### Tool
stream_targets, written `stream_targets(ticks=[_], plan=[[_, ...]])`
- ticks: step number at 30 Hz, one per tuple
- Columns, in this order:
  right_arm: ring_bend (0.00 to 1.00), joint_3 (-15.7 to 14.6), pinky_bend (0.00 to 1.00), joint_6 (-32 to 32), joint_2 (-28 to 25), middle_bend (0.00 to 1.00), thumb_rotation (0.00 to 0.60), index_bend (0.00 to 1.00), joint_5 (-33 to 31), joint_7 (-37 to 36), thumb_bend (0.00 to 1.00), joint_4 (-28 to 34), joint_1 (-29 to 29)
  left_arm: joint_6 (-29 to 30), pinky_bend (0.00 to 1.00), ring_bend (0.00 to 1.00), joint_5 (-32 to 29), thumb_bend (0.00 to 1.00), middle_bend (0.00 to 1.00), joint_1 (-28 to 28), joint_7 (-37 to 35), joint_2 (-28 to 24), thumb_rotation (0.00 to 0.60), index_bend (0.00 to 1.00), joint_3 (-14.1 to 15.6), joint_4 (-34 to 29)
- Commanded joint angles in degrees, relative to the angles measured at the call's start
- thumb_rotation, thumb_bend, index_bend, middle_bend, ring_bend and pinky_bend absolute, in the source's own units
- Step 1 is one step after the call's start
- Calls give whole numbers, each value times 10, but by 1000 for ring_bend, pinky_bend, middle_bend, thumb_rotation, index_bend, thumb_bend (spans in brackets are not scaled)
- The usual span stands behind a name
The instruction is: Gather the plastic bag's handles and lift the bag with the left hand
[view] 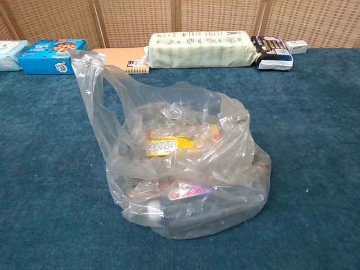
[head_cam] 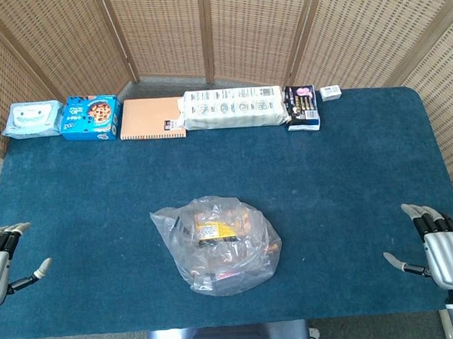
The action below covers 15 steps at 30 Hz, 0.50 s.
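Observation:
A clear plastic bag point(head_cam: 219, 244) with snack packets inside sits on the blue table point(head_cam: 349, 170), near the front middle. In the chest view the bag point(view: 191, 169) slumps open, and one handle loop point(view: 90, 84) stands up at its left side. My left hand point(head_cam: 3, 260) hovers above the table's left front edge, fingers spread, holding nothing, well left of the bag. My right hand point(head_cam: 443, 247) hovers above the right front edge, fingers apart and empty. Neither hand shows in the chest view.
Along the far edge lie a wipes pack point(head_cam: 31, 120), a blue cookie box point(head_cam: 91, 118), an orange notebook point(head_cam: 153, 119), a long white package point(head_cam: 234, 107), a dark packet point(head_cam: 301, 107) and a small white box point(head_cam: 330, 93). Wicker screens stand behind.

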<state>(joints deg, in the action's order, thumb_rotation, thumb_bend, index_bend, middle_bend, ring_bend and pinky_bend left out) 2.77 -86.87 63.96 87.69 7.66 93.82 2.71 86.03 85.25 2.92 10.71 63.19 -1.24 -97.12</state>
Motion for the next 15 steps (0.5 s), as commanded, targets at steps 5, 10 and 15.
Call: stream_targets(ticks=[5,10,15], plan=[[182,-1,194,-7,0,200,310,142,4,-6,194,-1,-4,5,141,186,3,194,231,-1,-4,-6,0,157,-2,-2],[182,-2,194,-11,1,200,309,141,6,-8,195,-2,-6,2,141,186,7,195,230,3,-10,-13,0,158,-3,-7],[183,-2,194,-13,1,200,308,142,10,-8,195,-2,-6,-13,141,186,12,193,231,13,-19,-25,0,158,-3,-17]])
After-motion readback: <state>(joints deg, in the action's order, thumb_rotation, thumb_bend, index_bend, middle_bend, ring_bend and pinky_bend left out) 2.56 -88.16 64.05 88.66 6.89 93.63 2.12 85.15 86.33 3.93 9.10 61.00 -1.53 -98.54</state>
